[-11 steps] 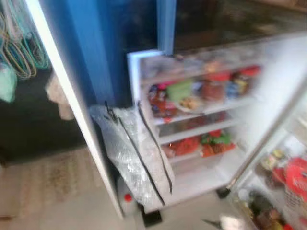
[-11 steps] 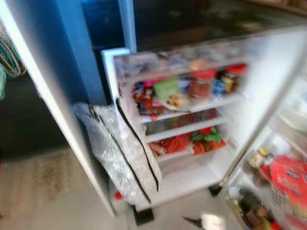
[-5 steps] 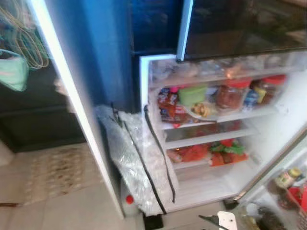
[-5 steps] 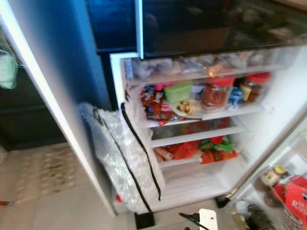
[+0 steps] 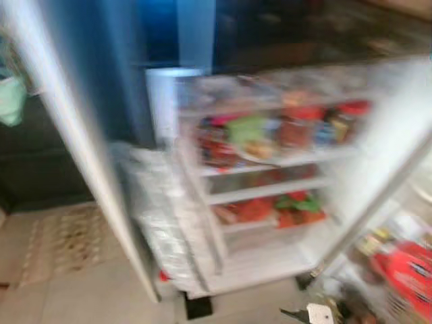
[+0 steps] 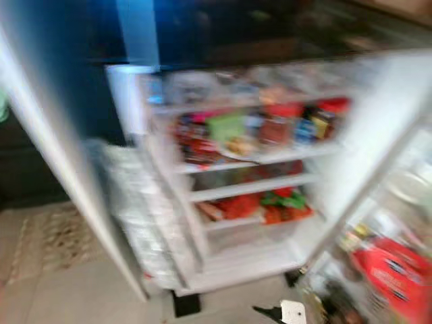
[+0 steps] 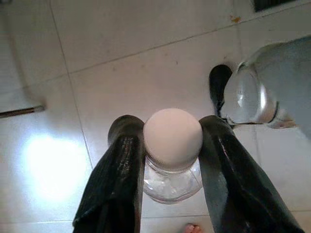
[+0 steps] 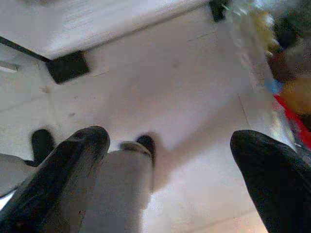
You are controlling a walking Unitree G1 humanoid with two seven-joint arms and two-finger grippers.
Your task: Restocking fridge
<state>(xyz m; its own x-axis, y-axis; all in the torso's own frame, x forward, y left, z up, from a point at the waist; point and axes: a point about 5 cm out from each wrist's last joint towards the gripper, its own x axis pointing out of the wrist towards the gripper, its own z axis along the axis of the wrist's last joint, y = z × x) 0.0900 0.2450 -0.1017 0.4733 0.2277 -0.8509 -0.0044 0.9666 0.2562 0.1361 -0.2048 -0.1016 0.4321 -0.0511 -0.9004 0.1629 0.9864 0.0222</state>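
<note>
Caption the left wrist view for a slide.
Left end effector shut on a clear bottle with a white cap, above the tiled floor.

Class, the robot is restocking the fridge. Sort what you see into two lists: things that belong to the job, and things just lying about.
Belongs to the job:
- bottle with a pale cap, gripped by the left gripper
- open fridge with stocked shelves
- right gripper, open above the floor

Just lying about:
- silvery plastic bag beside the fridge
- patterned rug
- pale green cloth hanging up
</note>
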